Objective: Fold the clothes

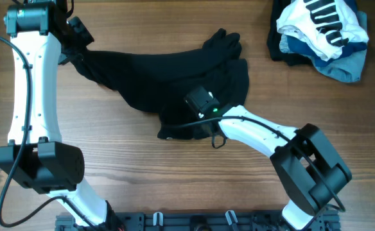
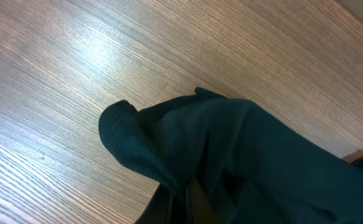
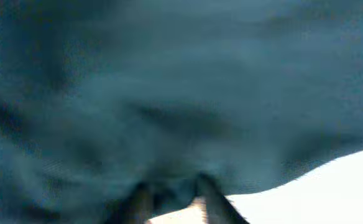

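Note:
The black garment [image 1: 168, 70] lies stretched and bunched across the middle of the wooden table, from far left to right of centre. My left gripper [image 1: 78, 46] is at its far left end. In the left wrist view its fingers [image 2: 188, 208] are shut on a fold of the black garment [image 2: 243, 155], which hangs over them. My right gripper [image 1: 199, 102] sits on the garment's lower right part. In the blurred right wrist view its fingers [image 3: 169, 202] pinch the edge of the black garment [image 3: 169, 93], which fills the frame. No white logo shows.
A pile of other clothes sits at the far right corner: a white garment with black stripes [image 1: 322, 22] on top of a light blue garment [image 1: 343, 63]. Bare wooden table [image 1: 123, 173] lies in front of the garment.

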Robot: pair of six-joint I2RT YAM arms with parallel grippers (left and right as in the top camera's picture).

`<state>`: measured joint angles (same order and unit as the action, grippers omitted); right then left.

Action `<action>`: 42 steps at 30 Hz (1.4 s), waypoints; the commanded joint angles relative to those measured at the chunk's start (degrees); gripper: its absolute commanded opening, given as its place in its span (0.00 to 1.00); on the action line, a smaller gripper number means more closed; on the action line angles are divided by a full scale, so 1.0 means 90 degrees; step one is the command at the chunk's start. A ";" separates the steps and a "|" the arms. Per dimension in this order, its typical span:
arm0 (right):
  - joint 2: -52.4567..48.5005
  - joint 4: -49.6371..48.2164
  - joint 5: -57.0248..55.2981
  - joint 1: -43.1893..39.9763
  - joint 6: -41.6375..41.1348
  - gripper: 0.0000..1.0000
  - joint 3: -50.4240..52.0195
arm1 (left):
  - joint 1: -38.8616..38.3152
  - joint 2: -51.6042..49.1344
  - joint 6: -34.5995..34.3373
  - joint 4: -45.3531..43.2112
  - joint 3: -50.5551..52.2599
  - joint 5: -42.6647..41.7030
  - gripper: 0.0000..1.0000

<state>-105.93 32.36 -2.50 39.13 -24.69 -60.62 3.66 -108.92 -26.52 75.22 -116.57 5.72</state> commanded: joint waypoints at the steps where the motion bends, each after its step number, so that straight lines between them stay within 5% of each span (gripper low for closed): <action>1: -0.0282 0.0760 -0.0141 -0.0352 -0.0381 0.04 -0.0243 | 0.0000 -0.0068 -0.0085 0.0000 0.0036 0.0243 0.04; 9: 0.0413 0.3228 0.0920 -0.1979 0.1367 0.04 -0.2540 | 0.0010 0.0032 -0.0083 0.0170 0.0034 0.0393 0.04; 19: -0.0109 0.0675 0.0838 -0.2072 0.1523 0.04 -0.2645 | 0.0007 0.0017 -0.0085 0.0034 0.0036 0.0396 0.04; 20: -0.0165 0.0427 0.0772 -0.2084 0.1518 0.12 -0.2645 | 0.0002 0.0017 -0.0085 0.0029 0.0036 0.0396 0.04; 21: -0.0187 0.0228 0.0750 -0.2101 0.1576 0.62 -0.2645 | 0.0002 0.0017 -0.0085 0.0029 0.0036 0.0396 0.04; 22: -0.0182 0.0192 0.0755 -0.2103 0.1574 0.87 -0.2650 | 0.0002 0.0017 -0.0085 0.0032 0.0036 0.0396 0.04; 23: -0.0131 0.0342 0.0811 -0.2103 0.1545 0.99 -0.2693 | 0.0002 0.0017 -0.0085 0.0034 0.0036 0.0396 0.04; 28: 0.0338 0.2669 0.1836 -0.2055 0.1360 1.00 -0.2885 | 0.0005 0.0017 -0.0083 0.0087 0.0036 0.0396 0.04; 31: 0.0338 0.2902 0.1834 -0.1860 0.1394 0.97 -0.2278 | 0.0005 0.0017 -0.0083 0.0146 0.0036 0.0396 0.04; 42: 0.0330 -0.0100 0.1739 -0.1540 0.0690 0.70 0.0160 | 0.0005 0.0017 -0.0085 0.0248 0.0036 0.0396 0.04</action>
<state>-103.57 33.87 13.08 25.08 -16.69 -61.36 3.66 -108.92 -26.52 77.30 -116.55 8.34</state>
